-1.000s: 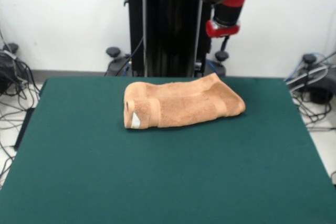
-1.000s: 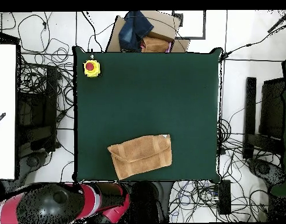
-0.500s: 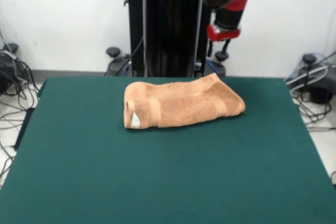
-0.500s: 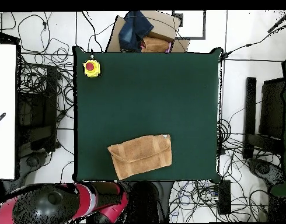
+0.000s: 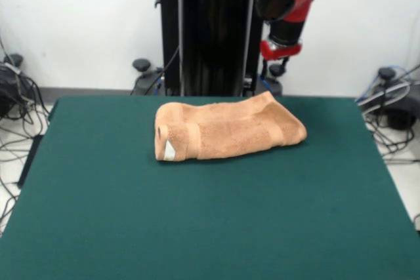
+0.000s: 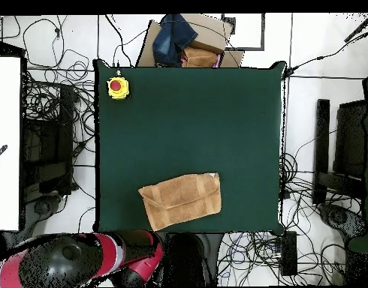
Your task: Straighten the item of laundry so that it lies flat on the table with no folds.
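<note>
Towel lies folded over on itself in the upper middle of the front view, on the green desk, close to its top edge. It reads as a thick doubled bundle, not a flat sheet. Left end shows a rolled fold with a small dark opening; a small white tag sits at the lower left corner. Woven band stripes are visible near both ends. How many layers are stacked underneath is hidden.

Overhead view: towel sits in the lower middle of the desk, tilted slightly, its lower left corner near the desk's bottom edge. A white speck at its upper right corner is likely the tag, too small to confirm.

Arm enters at the top of the front view, right of centre, red and black, cut off by the frame's top edge. It hangs above and behind the towel, well apart from it. The claw shows only as dark thin parts below the red collar, merged with the dark clutter behind; cannot tell how far it is open, and nothing is seen in its hold.

Overhead, the arm appears at the lower left, off the desk. A yellow box with red button sits at the desk's upper left corner.
</note>
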`<state>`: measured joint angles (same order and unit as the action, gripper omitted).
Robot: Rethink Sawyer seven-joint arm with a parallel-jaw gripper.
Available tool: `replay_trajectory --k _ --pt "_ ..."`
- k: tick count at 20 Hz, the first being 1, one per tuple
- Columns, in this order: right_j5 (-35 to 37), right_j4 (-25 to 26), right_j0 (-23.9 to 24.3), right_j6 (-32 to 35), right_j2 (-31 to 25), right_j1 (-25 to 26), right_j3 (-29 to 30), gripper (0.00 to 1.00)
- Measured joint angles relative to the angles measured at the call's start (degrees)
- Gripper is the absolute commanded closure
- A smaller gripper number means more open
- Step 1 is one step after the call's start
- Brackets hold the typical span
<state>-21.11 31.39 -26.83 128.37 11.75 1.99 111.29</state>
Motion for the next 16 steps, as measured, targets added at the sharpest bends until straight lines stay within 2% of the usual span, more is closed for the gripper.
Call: replay_trajectory --k 8,16 --pt "0.0 1.4 2.0 0.0 0.0 0.8 -2.7 0.00" --pt "0.6 5.2 6.8 0.0 0.0 -2.3 -2.9 0.00"
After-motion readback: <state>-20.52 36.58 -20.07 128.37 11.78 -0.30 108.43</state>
